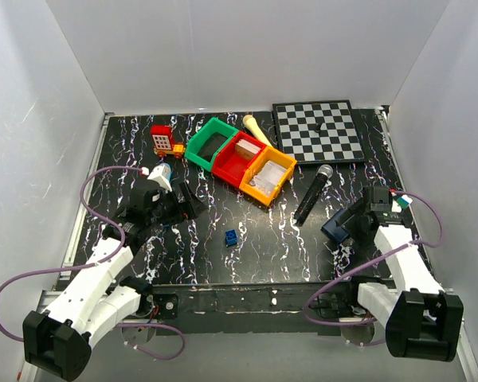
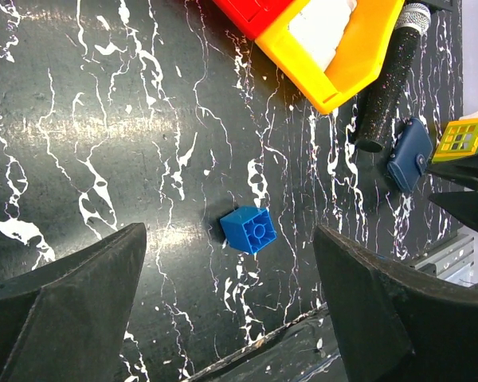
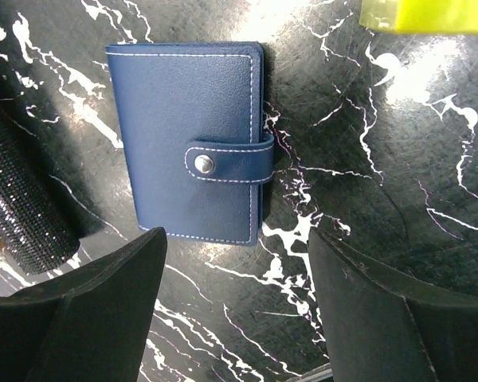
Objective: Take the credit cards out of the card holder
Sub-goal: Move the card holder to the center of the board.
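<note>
The card holder (image 3: 187, 139) looks like matt stitched leather, perhaps synthetic; the table (image 3: 382, 159) is glossy.

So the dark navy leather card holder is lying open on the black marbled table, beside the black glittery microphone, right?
Not quite: the dark navy leather card holder is closed, its strap snapped shut over the front. The right wrist view shows this. It does lie on the black marbled table, beside the black glittery microphone.

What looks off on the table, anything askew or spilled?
Nothing spilled or damaged. Flat navy-blue stitched card holder lies snapped shut; glittery black microphone lies loose beside it, not touching; small blue plastic block sits alone mid-table.
</note>
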`<act>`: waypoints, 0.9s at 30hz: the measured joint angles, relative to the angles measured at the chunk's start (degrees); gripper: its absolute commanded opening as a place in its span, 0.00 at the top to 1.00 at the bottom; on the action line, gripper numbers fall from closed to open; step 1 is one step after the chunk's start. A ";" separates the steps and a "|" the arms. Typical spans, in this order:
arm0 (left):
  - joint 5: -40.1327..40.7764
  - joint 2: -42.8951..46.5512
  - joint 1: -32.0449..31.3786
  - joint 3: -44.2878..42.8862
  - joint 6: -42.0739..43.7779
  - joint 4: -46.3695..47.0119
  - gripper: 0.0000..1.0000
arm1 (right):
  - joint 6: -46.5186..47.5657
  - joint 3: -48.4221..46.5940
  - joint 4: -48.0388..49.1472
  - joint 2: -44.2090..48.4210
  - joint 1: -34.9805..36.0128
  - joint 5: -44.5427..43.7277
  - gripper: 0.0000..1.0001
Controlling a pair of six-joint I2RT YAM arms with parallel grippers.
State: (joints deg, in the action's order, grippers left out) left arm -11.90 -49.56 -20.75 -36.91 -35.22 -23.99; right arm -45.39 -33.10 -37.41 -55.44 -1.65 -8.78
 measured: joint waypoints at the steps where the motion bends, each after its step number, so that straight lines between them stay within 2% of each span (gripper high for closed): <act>1: -0.04 0.07 0.00 0.02 -0.02 0.11 0.15 | -0.07 0.00 0.37 -0.96 -0.11 0.02 0.23; 8: -0.39 0.92 -0.07 0.87 -0.48 0.70 0.16 | -0.57 -0.11 2.91 -6.86 -0.15 1.03 0.35; 13: -0.39 2.23 -0.07 1.01 -0.85 0.72 0.16 | -0.48 -0.11 3.58 -7.34 -0.15 1.53 0.48; 18: -0.57 2.43 -0.07 1.09 -0.98 1.03 0.17 | -0.28 -0.11 4.52 -7.74 -0.15 1.75 0.53; 23: -0.63 2.43 -0.07 1.64 -0.98 1.38 0.17 | 0.13 -0.11 4.79 -8.96 -0.15 2.12 0.53; 27: -0.83 2.43 -0.07 1.68 -1.01 1.42 0.17 | 0.42 -0.11 4.98 -9.99 -0.15 2.56 0.38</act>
State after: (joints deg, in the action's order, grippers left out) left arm -12.73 -47.13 -20.82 -35.22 -36.23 -22.57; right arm -44.97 -33.21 -32.42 -65.43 -1.80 -6.22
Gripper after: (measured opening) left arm 0.835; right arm 0.530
